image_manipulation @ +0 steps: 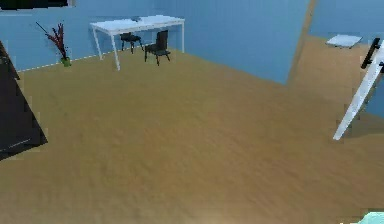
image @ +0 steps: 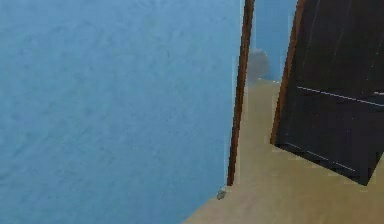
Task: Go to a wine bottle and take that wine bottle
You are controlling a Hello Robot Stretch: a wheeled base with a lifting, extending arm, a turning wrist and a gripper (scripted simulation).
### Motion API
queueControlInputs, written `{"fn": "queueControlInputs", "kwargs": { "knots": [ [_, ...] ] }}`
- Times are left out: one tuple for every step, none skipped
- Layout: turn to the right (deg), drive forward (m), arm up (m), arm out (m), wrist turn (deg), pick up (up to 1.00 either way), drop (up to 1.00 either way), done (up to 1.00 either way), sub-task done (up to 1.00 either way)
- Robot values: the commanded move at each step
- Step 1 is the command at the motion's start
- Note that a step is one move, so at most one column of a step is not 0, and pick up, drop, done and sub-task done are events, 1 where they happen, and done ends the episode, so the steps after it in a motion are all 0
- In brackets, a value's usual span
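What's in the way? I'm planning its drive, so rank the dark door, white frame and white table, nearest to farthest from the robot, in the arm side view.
1. The dark door, at the left edge.
2. The white frame, at the right edge; too close to call against the door.
3. The white table, top, left of middle: clearly farthest.

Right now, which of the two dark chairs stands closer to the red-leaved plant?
The left chair, at the white table; the other chair stands farther right of the plant.
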Motion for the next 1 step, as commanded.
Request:
{"fn": "queueControlInputs", "kwargs": {
  "knots": [
    [-45.0, 0.0, 0.0, 0.0, 0.0, 0.0, 0.0, 0.0, 0.0]
  ]
}}
